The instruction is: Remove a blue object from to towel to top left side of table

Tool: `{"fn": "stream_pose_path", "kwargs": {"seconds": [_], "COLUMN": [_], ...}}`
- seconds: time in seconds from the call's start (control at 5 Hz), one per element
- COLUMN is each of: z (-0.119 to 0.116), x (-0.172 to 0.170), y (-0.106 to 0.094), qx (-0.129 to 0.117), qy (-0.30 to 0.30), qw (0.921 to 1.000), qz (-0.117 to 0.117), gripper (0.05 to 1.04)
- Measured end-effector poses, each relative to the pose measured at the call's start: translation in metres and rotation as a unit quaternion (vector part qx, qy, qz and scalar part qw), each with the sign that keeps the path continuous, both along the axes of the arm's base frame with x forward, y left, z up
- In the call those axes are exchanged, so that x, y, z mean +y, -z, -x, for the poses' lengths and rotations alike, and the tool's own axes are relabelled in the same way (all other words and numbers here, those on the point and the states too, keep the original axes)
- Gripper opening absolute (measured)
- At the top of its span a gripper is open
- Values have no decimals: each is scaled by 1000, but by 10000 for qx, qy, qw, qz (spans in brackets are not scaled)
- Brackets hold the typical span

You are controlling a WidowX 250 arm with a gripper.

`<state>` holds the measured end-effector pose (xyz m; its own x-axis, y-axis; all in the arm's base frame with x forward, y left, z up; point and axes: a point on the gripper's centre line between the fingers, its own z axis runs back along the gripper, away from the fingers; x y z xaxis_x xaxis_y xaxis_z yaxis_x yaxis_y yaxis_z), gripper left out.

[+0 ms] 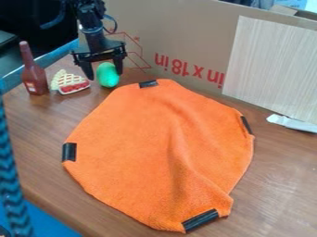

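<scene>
Plainly, upside-down red print (162,59) marks the cardboard (186,28) behind the orange towel (136,134).

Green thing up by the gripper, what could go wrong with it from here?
The green object is rounded and sits between the open fingers of the gripper, so a nudge could tip or roll it. If the gripper swings toward the bottle, it might bump the toy pie first.

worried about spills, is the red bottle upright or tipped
Upright: the bottle stands with its base on the table and its neck pointing up.
</scene>
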<state>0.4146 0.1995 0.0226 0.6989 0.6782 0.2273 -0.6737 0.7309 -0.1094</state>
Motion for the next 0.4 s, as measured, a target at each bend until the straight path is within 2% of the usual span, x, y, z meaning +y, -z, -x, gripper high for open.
{"fn": "stream_pose_path", "kwargs": {"seconds": [0.2,0.4], "z": [7,31], "x": [6,4], "y": [-36,-61], "qx": [-244,785], "qy": [-6,175], "qw": [9997,9940], "qz": [71,737], "gripper": [999,999]}}
